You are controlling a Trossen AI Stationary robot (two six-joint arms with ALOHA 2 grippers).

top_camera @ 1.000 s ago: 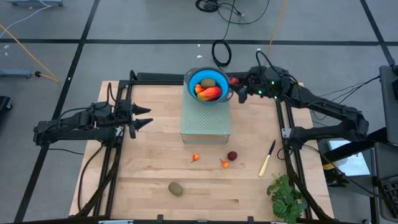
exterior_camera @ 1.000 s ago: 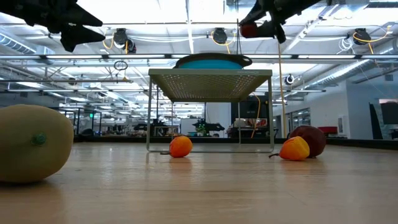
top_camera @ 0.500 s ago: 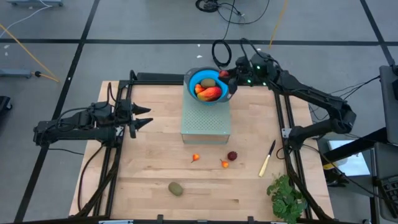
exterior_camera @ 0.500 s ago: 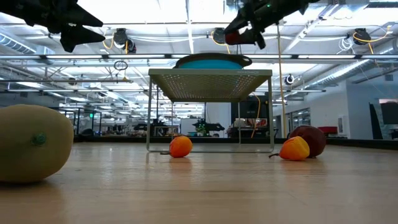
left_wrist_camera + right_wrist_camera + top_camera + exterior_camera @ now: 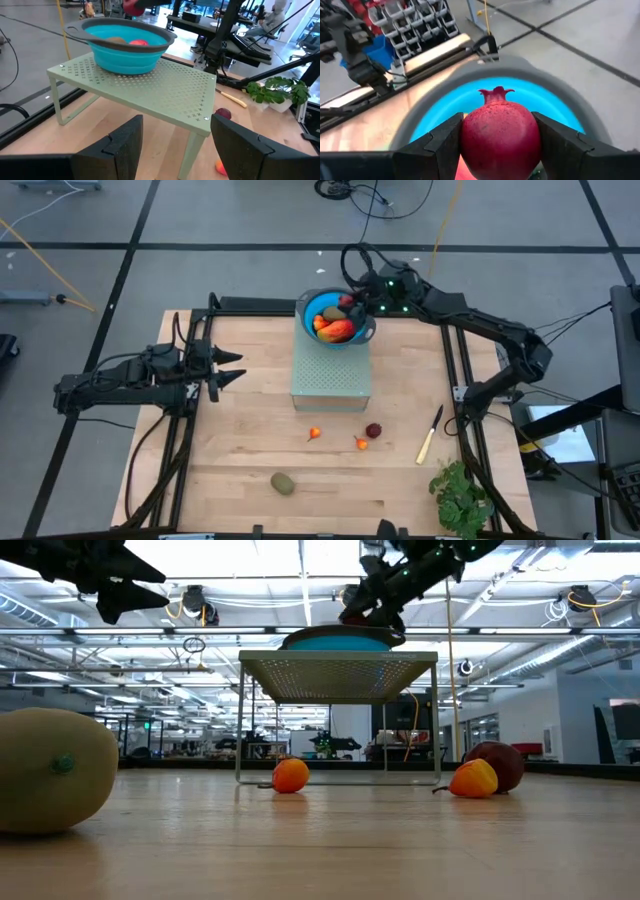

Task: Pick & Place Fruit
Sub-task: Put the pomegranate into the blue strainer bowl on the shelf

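Observation:
My right gripper [image 5: 349, 303] is shut on a dark red round fruit with a small crown [image 5: 500, 137] and hangs over the blue bowl [image 5: 312, 308]. The bowl stands on a pale green perforated stand [image 5: 331, 375] and holds an orange-red oblong fruit [image 5: 338, 331] and a brownish-green one [image 5: 333, 313]. On the table lie two tiny orange-red fruits [image 5: 314, 433] [image 5: 361, 443], another dark red round one [image 5: 373, 430] and a brownish-green oval [image 5: 283, 482]. My left gripper [image 5: 234, 367] waits open at the table's left. My right gripper pinches the dark red fruit by its two opposite sides [image 5: 466, 142] between its two fingers. The fingers [image 5: 372, 602] come from the table's right, slanting a little down. The fruit is lifted clear above the bowl, its crown [image 5: 496, 93] pointing away from the wrist.
A yellow-handled knife [image 5: 430, 435] and a leafy green bunch [image 5: 460, 498] lie near the table's right edge. Black frame rails run along both sides of the wooden top [image 5: 240, 440].
My right gripper has carried the dark red fruit toward the table's left, from beside the bowl's right rim to over the bowl. It has sunk slightly and rolled a little on the way. The fruit stays in the hold.

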